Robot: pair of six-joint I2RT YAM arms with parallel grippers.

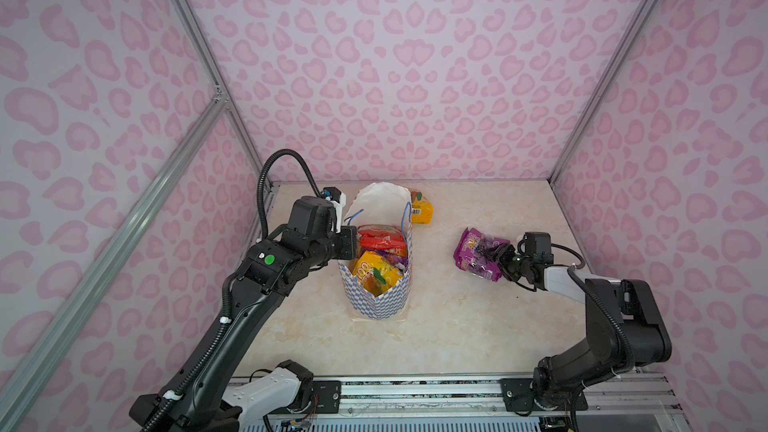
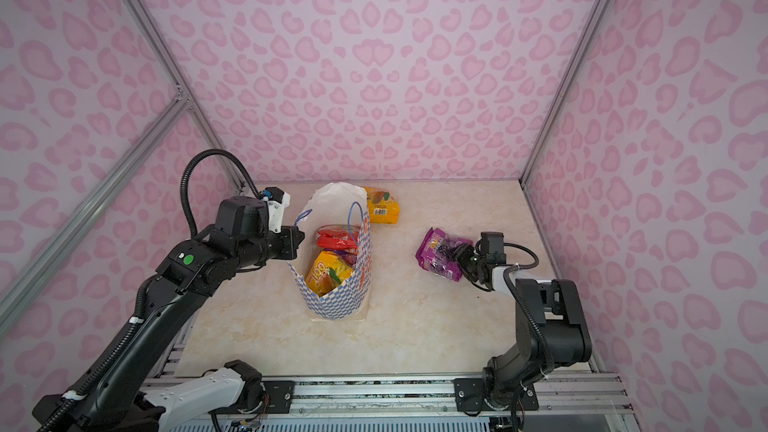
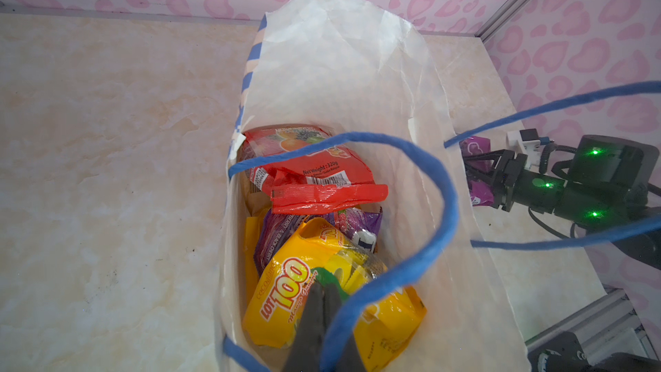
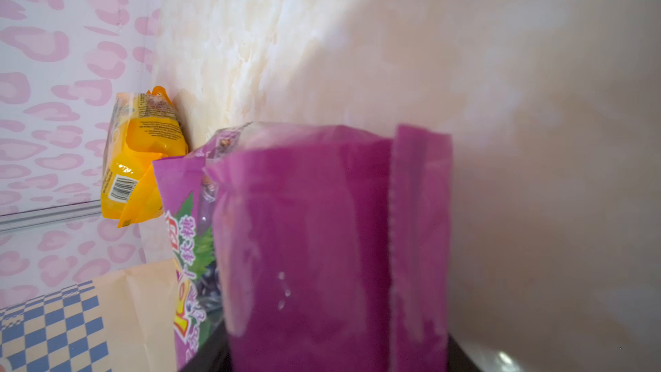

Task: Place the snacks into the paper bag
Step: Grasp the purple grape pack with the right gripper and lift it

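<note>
Marbled cream tabletop between pink heart-print walls carries the checkered paper bag, upright at centre with red, purple and yellow snacks inside; a yellow-orange pouch lies just behind it. The left gripper sits pressed closed in the bag's mouth. The right gripper straddles a purple pouch to the bag's right, but I cannot tell whether it is clamped.

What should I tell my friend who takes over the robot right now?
Left gripper: fingers shut, at the left rim of the bag. I cannot tell if they pinch it.
Right gripper: fingers around one edge of the purple pouch, which lies on the table right of the bag. It is unclear if the grip has closed.
Done: the packed snacks, red, yellow and purple, sit inside the upright bag.
Left: the purple pouch, then the yellow pouch lying behind the bag.
</note>
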